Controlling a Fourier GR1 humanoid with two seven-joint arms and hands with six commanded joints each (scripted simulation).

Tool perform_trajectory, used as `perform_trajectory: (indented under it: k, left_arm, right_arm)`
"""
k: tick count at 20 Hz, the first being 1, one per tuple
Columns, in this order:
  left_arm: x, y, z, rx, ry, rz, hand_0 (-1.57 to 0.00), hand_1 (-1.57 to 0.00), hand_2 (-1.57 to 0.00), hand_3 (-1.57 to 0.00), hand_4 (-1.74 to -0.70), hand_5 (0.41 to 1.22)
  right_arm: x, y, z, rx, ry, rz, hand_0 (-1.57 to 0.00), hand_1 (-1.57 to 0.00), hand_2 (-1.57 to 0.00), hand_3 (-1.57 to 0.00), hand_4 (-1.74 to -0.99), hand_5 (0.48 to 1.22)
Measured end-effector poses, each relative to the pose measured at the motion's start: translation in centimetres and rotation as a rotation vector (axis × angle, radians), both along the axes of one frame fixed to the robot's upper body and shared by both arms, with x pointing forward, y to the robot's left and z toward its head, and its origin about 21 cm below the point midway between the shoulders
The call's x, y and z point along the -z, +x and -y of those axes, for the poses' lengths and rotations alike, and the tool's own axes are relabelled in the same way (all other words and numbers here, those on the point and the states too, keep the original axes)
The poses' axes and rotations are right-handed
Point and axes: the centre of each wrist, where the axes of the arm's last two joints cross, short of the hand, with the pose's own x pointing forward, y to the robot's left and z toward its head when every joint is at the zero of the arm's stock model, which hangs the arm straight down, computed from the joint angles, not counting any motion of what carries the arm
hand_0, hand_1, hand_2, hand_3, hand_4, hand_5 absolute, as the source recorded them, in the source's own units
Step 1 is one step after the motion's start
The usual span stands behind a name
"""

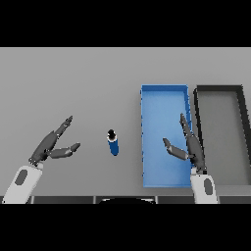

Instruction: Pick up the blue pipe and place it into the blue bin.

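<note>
Right hand (190, 146) over right edge of blue bin (164, 98), fingers straight and spread, thumb apart, holding nothing. Left hand (51, 145) well left of bin, above grey bench (73, 83), fingers extended, thumb apart, also empty. Blue pipe (113, 142) on bench just left of bin, between both hands, touching neither. Pipe short, stubby cylinder, bright blue body, small dark cap at far end. Bin rectangular, shallow, long side running away from robot. Dark grey bin (242, 127) directly right of blue bin, same shape.
</note>
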Motion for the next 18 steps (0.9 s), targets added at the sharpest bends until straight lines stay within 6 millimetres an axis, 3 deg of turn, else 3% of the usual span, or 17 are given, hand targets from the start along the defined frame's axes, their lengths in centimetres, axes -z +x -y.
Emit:
perform_trajectory:
  k: [4, 10, 18]
  left_arm:
    - [0.2, -1.3, 2.3, 0.115, 0.015, -0.079, 0.0, 0.0, 0.0, 0.0, -1.08, 0.488]
    - [1.4, -1.7, 6.2, 0.237, 0.032, -0.113, 0.0, 0.0, 0.0, 0.0, -1.11, 0.447]
    - [3.5, 0.3, 10.8, 0.284, -0.006, -0.16, 0.0, 0.0, 0.0, 0.0, -1.12, 0.45]
  right_arm:
    - [0.4, -0.2, 0.0, -0.005, 0.0, 0.008, 0.0, 0.0, 0.0, 0.0, -1.239, 0.606]
    - [0.4, 0.1, 0.4, -0.005, 0.004, 0.011, 0.0, 0.0, 0.0, 0.0, -1.263, 0.617]
    - [0.3, -0.7, 0.1, 0.008, 0.01, -0.006, 0.0, 0.0, 0.0, 0.0, -1.273, 0.607]
